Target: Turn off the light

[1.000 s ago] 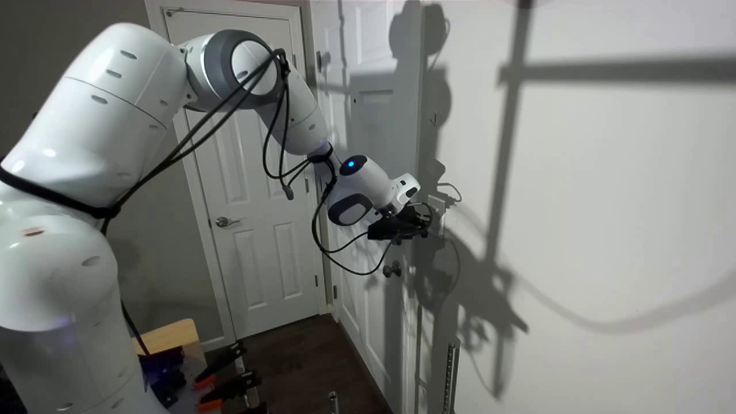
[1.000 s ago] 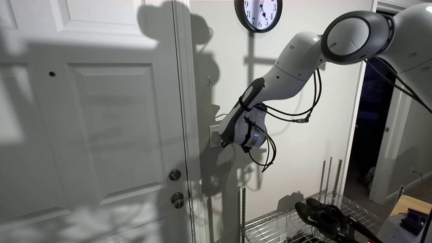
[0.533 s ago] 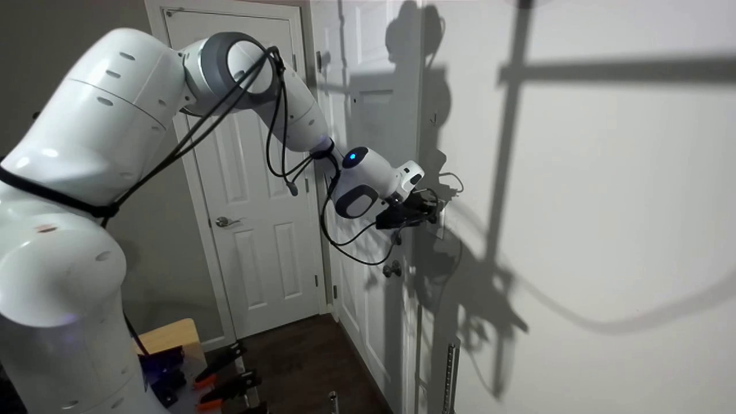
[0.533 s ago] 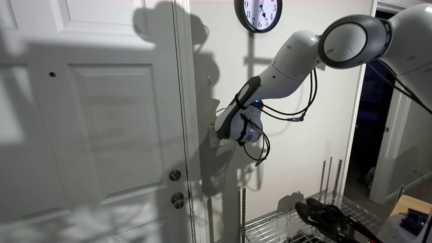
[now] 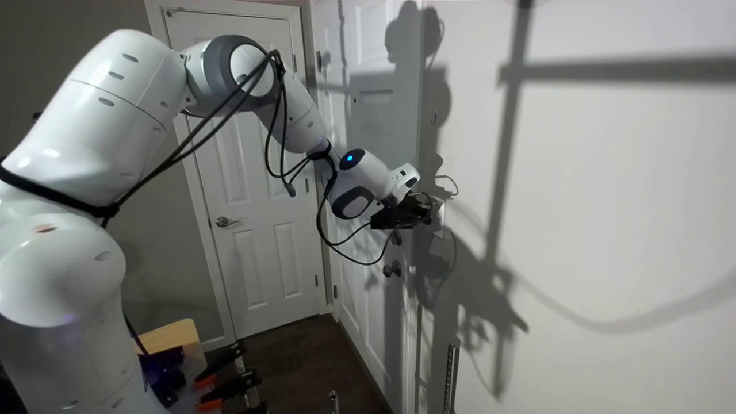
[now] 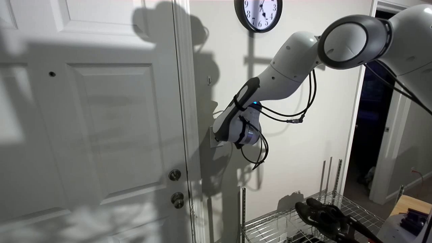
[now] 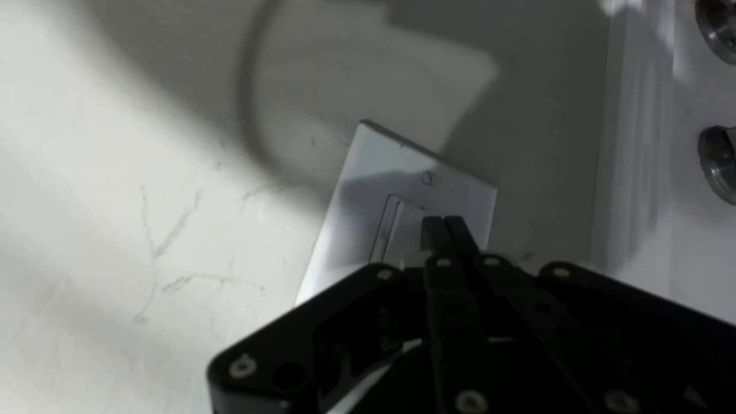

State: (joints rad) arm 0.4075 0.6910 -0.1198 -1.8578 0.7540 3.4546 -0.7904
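Note:
The light switch is a white wall plate (image 7: 368, 172) with a wide flat rocker (image 7: 406, 230). The plate shows beside the hand in both exterior views (image 5: 441, 219) (image 6: 213, 139). My gripper (image 7: 446, 225) is shut with its two black fingertips together and nothing between them. In the wrist view the tips overlap the rocker's upper right part. I cannot tell whether they touch it. The gripper's body and fingers hide the lower part of the plate. In an exterior view the black gripper (image 5: 424, 214) is close to the wall at the plate, and the room is lit.
A white door (image 6: 111, 118) with a deadbolt (image 6: 174, 174) and a knob (image 6: 177, 200) stands beside the plate. A round clock (image 6: 259, 15) hangs above. A wire shelf (image 6: 263, 233) holding dark tools (image 6: 320, 216) stands below. A cable loop (image 5: 351, 261) hangs from the wrist.
The hand has moved up along the wall over the last second, then dropped slightly and drawn back a little in the last half second. Room brightness looks the same.

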